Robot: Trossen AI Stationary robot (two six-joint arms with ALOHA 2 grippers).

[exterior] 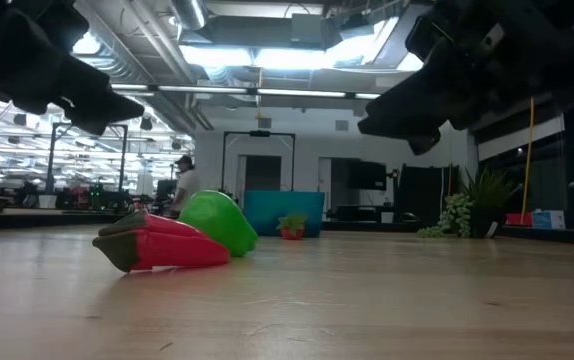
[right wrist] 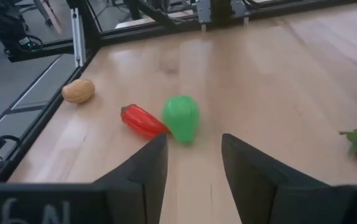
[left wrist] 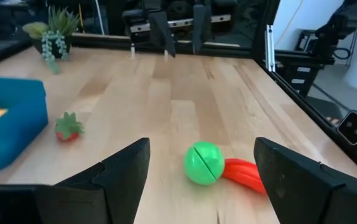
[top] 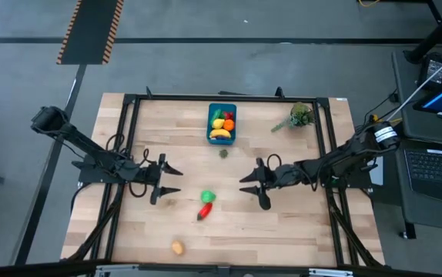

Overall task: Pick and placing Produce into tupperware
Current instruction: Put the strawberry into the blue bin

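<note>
Presently, left gripper [top: 169, 180] and right gripper [top: 253, 184] both hung empty, fingers apart, flanking green ball [top: 207, 197] and red pepper [top: 204, 210] at frame centre. Tupperware [top: 222, 123] sat upper centre, partly filled; remaining produce awaited pickup.

The high view looks straight down on the whole counter [top: 282, 223]. The low view sits at counter level, close to the green toy [exterior: 219, 222]. Both wrist views face that same green toy from opposite sides, sharing it and the red pepper [right wrist: 142, 120].
</note>
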